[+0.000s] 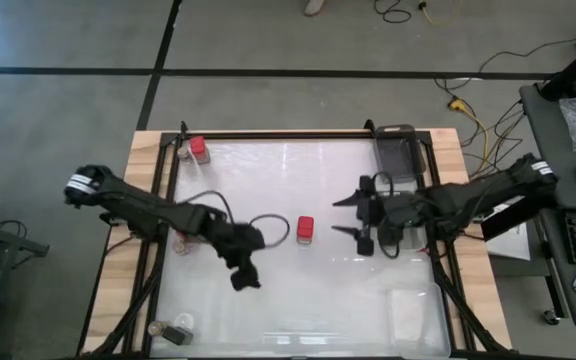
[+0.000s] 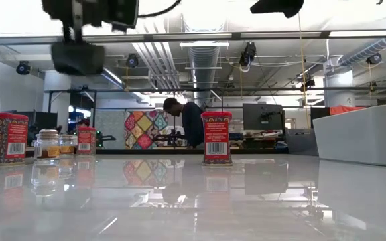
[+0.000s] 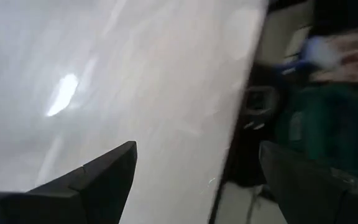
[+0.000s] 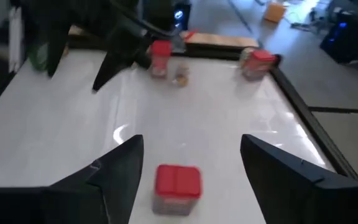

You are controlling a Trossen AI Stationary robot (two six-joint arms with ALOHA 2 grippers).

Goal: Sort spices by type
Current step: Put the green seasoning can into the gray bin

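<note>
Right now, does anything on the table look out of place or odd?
One red tin stands alone mid-table, apart from the red tins at the left edge. The open right gripper faces it, not touching. Nothing looks spilled or toppled.

A clear plastic tray (image 1: 398,150) sits at the table's (image 1: 268,300) corner; a person (image 2: 187,122) stands beyond.

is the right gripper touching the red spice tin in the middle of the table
Apart. The high view shows bare white table between the right gripper and the red tin; the right wrist view shows the tin standing free between the open fingers.
</note>
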